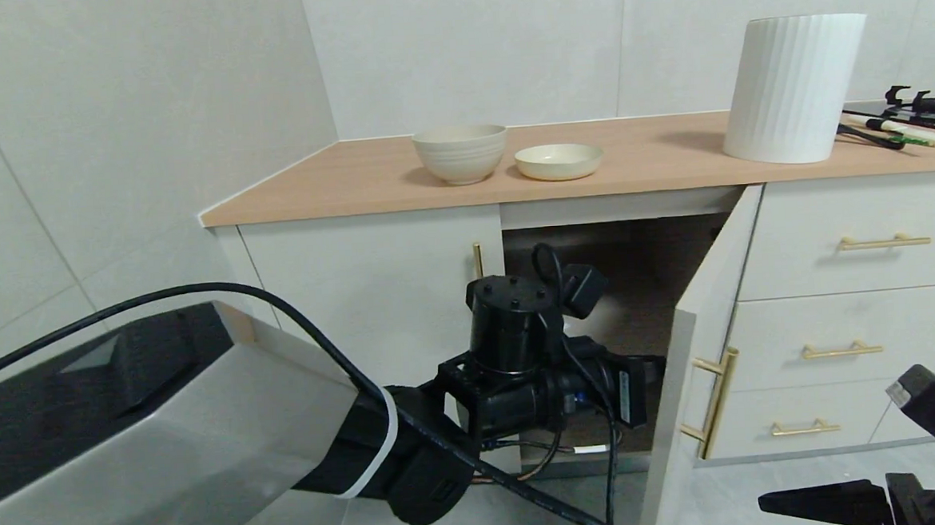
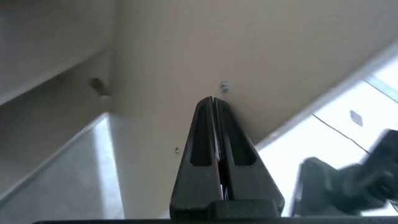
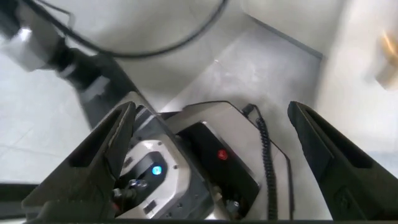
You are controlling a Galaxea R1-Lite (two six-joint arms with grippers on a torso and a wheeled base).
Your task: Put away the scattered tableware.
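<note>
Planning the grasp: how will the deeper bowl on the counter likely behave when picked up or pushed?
The deeper bowl looks ceramic, so it is probably rigid, fairly heavy and breakable. Its narrow foot under a wide rim suggests it may tip if pushed high.

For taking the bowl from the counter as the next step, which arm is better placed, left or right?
Probably left. The left gripper, fingers shut, is at the open cabinet directly below the bowl and dish. The right gripper, though open, sits low beyond the open door.

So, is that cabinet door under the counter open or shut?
Open. The cabinet door stands swung outward, and the dark cabinet interior shows behind it.
</note>
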